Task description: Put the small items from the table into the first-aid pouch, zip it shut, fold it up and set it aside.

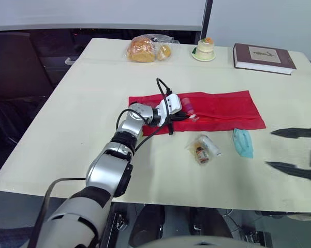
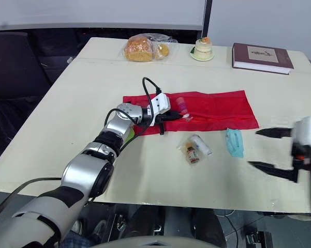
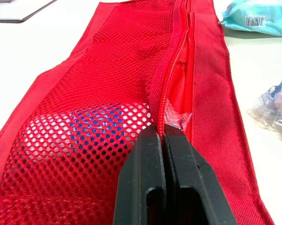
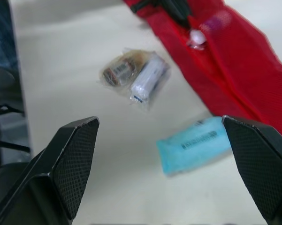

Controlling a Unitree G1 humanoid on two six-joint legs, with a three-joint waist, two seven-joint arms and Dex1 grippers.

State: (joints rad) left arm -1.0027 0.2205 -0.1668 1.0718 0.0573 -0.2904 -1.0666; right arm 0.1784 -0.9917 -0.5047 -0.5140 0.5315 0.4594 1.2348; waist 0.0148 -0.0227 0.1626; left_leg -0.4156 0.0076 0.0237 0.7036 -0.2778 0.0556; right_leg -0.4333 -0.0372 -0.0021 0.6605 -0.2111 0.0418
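1. The table [image 1: 93, 103] carries all items on a pale tabletop.
2. The left arm extends forward from the front edge toward the middle of the tabletop, forearm low over the surface and wrist level.
3. The first-aid pouch [image 1: 222, 111] lies unfolded and flat at the middle of the tabletop, long side parallel to the front edge, zip open.
4. The left gripper [image 3: 162, 133] rests on the pouch's left half with its fingers pressed together at the zip edge. Crinkled clear plastic [image 3: 176, 119] sits at the tips; whether it is pinched cannot be determined.
5. The right gripper [image 1: 269, 149] hovers near the right edge toward the front corner, fingers spread wide, holding nothing.
6. A book [image 1: 263, 57] lies at the far right corner.
7. A bread bag [image 1: 147, 49] and a small cake [image 1: 204, 49] stand along the far edge.
8. A teal packet [image 1: 243, 142] lies just in front of the pouch's right end.
9. A clear bag of small items [image 1: 203, 148] lies beside the packet, toward the front edge.
10. A cylindrical item [image 3: 84, 136] lies under the pouch's mesh.
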